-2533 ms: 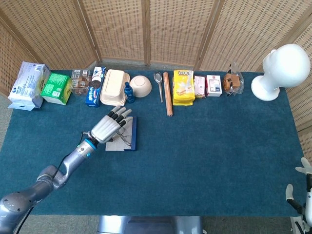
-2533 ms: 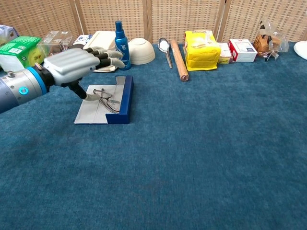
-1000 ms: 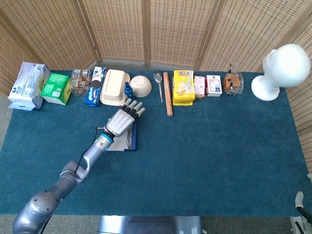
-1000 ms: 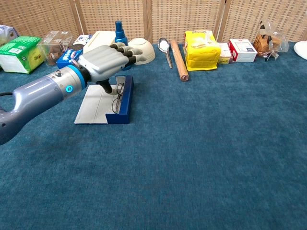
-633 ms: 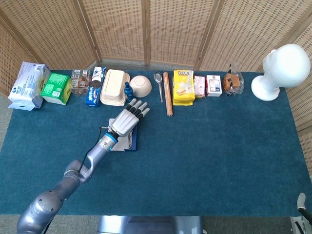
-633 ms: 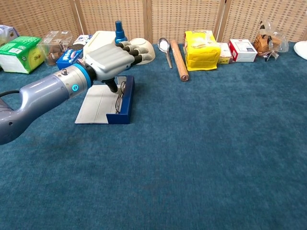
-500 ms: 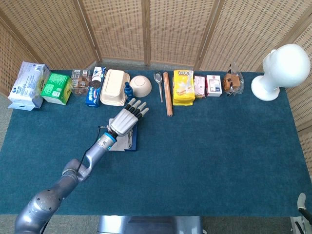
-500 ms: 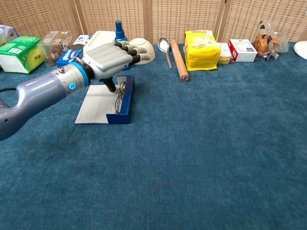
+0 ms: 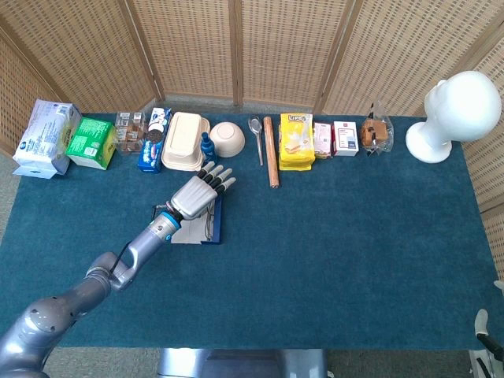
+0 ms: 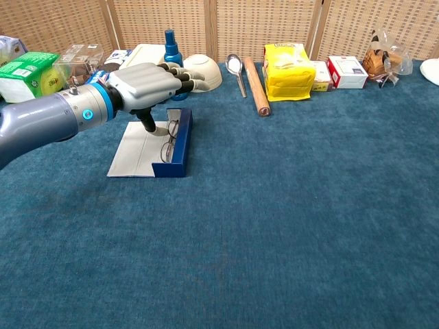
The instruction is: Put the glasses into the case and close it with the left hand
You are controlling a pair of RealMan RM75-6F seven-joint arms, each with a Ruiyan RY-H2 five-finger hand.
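- Wicker screens stand behind a tabletop (image 9: pixel 331 252) covered in dark blue cloth.
- Along its far edge runs a row of goods; at the far right corner a white mannequin head (image 9: pixel 455 110) stands, well apart from the yellow snack bag (image 10: pixel 289 70) near the middle.
- Reaching in from the near left corner, the left hand (image 10: pixel 140 86) hovers palm down over the case (image 10: pixel 152 148), its fingers (image 10: pixel 180 74) stretched out flat and slightly apart, the thumb pointing down at the case; whether it touches anything I cannot tell.
- That case lies open on the left half of the tabletop, its grey flap flat and its blue wall on the right side.
- Inside, against the blue wall, the glasses (image 10: pixel 169 140) lie folded.
- At the near right corner only a sliver of the right hand (image 9: pixel 488 340) shows; its state cannot be told.
- A blue bottle (image 10: pixel 171 49) stands just beyond the left hand.
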